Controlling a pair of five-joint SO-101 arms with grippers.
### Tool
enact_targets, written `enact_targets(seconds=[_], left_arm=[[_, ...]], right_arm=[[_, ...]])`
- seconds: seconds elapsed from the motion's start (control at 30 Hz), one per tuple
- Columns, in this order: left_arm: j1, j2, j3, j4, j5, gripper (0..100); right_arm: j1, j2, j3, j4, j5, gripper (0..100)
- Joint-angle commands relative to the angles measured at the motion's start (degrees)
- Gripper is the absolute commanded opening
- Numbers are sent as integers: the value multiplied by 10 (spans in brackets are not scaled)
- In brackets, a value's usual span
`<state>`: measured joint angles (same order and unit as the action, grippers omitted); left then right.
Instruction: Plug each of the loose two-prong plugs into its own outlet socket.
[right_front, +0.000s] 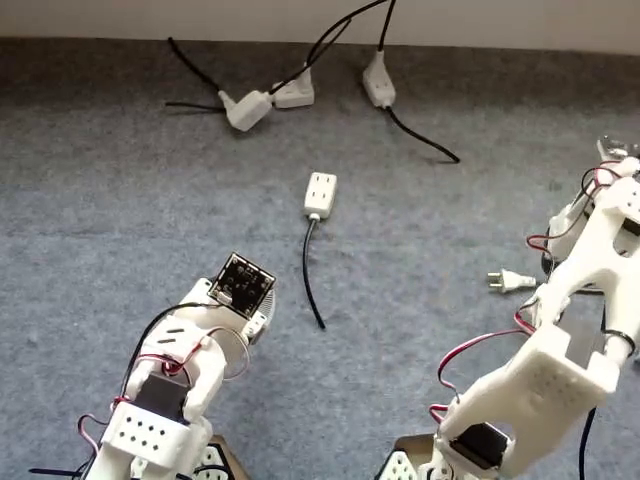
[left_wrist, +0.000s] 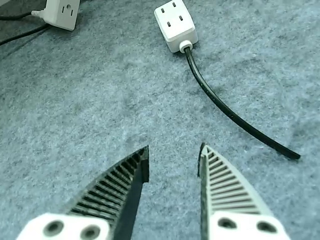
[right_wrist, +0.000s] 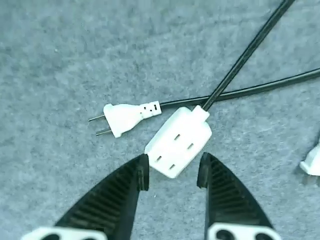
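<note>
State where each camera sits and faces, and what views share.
High view: fixed above the table, looking down; shows the left arm and right arm.
Left wrist view: on the left arm, looking past its open left gripper at the middle socket.
Right wrist view: on the right arm, looking past its open right gripper at a plug and a second socket.
Shared: the high and left wrist views show the middle socket; the high and right wrist views, the plug.

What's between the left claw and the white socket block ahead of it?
Only bare grey carpet between left claw and socket block, seen in the left wrist view; its black cord trails aside.
</note>
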<state>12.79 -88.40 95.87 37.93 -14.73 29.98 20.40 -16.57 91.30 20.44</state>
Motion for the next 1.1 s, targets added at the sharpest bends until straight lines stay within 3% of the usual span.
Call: enact_targets(seconds=[0.0,0.2,0.33,0.63,0.93,1.07], left_arm=[[7,-4,-2,-11,1,164],[7,-4,-2,-11,1,164],[7,-4,-2,-11,1,164],[7,-4,0,-21,1,164],[7,-4,0,-21,1,164],[7,-4,0,-21,1,164]], right_arm=[[-11,35,0,-15,-41,166],[-12,90,0,-98,-50,166],[-38,96,4,-103,-52,166],[-106,100,7,-100,-132,166],[-102,102,73,-103,-153,166],[-73,55,-2,-99,-150,166]])
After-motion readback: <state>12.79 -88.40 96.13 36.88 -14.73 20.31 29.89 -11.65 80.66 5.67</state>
